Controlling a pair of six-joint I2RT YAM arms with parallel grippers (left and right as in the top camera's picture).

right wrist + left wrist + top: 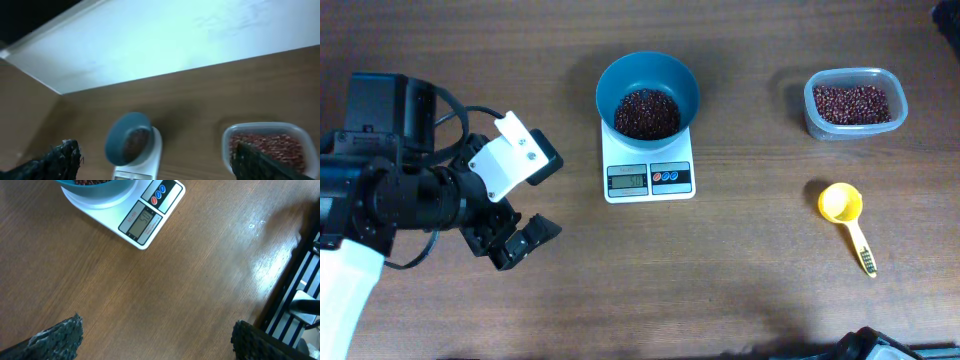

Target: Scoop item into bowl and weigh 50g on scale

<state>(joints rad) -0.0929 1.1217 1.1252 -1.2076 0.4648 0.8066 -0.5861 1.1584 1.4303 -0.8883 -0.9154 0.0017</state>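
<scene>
Teal plastic forms the bowl, which stands on the white scale just toward 12 o'clock from the middle of the brown wooden desk in the overhead view. A heap of dark red-brown beans fills the bowl's floor. The scale's grey display and its red and blue buttons face 6 o'clock, clear of the bowl's rim; digits show on the display but are too small to read with certainty. At about 2 o'clock from the scale, well apart from it, sits a clear tub with more of the same beans inside. At 6 o'clock from the tub, a yellow scoop lies on the desk with its cup up and looking empty, its handle running toward 5 o'clock. The left claw hangs at about 8 o'clock from the scale, near it but not touching. It is released: its two dark fingers stand wide apart in the left wrist view, with only bare desk between them. Only a dark sliver of the right arm shows at the overhead view's bottom edge, toward 5 o'clock. In its own wrist view the right claw is likewise released, fingers spread to either side and grasping nothing, with the bowl on the scale and the tub lying beyond them
</scene>
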